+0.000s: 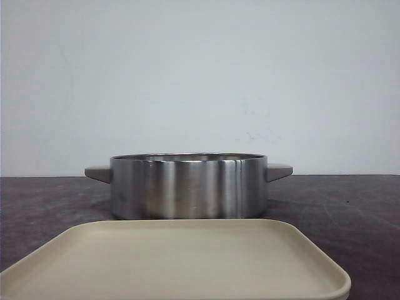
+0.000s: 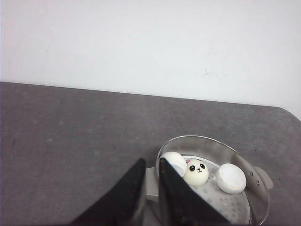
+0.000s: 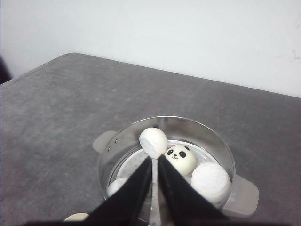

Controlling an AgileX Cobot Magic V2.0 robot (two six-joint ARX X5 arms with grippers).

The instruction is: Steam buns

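Observation:
A steel pot (image 1: 187, 187) with two grey handles stands on the dark table. The right wrist view shows four white buns in it: one tipped on its side by the wall (image 3: 153, 141), one showing its panda face (image 3: 181, 159), one (image 3: 210, 181) and one (image 3: 117, 186) half hidden by a finger. The left wrist view shows three: one (image 2: 175, 161), the panda face (image 2: 196, 172) and one (image 2: 231, 178). My left gripper (image 2: 152, 162) is shut and empty high above the table, back from the pot. My right gripper (image 3: 154, 159) is shut and empty high above the table, back from the pot and well away from the tipped bun.
A beige square tray (image 1: 175, 262) lies in front of the pot at the table's near edge; a bit of it shows in the right wrist view (image 3: 77, 217). A white wall stands behind the table. Neither arm shows in the front view.

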